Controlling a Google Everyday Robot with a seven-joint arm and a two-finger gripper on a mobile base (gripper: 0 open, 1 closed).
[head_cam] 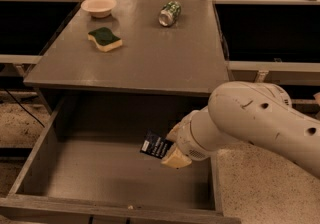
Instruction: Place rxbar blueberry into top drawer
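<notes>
The rxbar blueberry point(154, 146), a small dark navy wrapper with white lettering, is held in my gripper point(171, 147). The gripper's cream fingers point(176, 159) are shut on the bar's right end. The bar hangs tilted inside the open top drawer point(100, 173), above its grey floor and toward the right side. My white arm point(255, 118) reaches in from the right.
On the grey table top point(150, 58) lie a green-and-yellow sponge point(105, 39), a cream bowl point(98, 6) at the back left, and a green can point(169, 13) on its side. The drawer's front wall point(115, 207) is near the bottom edge.
</notes>
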